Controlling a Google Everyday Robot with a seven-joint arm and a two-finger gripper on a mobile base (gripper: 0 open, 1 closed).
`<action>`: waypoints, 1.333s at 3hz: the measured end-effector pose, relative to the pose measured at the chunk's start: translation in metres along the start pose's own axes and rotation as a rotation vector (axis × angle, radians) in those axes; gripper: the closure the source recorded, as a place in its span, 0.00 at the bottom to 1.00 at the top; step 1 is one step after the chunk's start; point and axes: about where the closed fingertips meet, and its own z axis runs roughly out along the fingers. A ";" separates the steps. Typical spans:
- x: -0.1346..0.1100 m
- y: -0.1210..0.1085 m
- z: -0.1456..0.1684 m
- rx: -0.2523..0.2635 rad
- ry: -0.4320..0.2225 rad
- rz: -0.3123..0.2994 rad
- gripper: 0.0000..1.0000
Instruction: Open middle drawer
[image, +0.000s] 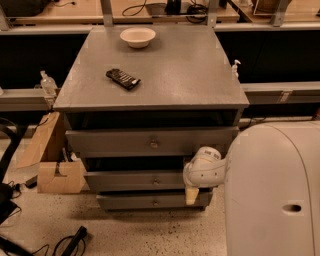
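Observation:
The grey cabinet (150, 80) has three drawers stacked in its front. The middle drawer (132, 181) is the mid-sized grey front with a small round metal knob (156, 181) at its centre. My gripper (192, 196) hangs from the white wrist (202, 167) at the right end of the middle drawer's front, well right of the knob. It overlaps the drawer's right edge and reaches down over the bottom drawer (150, 201). The larger top drawer (150, 142) is above it. I cannot tell whether the gripper touches the drawer front.
A white bowl (137, 36) and a dark flat object (123, 78) lie on the cabinet top. My white body (272, 190) fills the lower right. Cardboard boxes (52, 167) stand left of the cabinet. Cables (70, 242) lie on the speckled floor. Benches run behind.

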 end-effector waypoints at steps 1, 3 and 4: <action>0.000 0.001 0.001 -0.002 0.000 0.000 0.17; -0.002 0.012 -0.005 -0.025 0.022 -0.009 0.72; -0.003 0.025 -0.011 -0.046 0.032 -0.008 0.96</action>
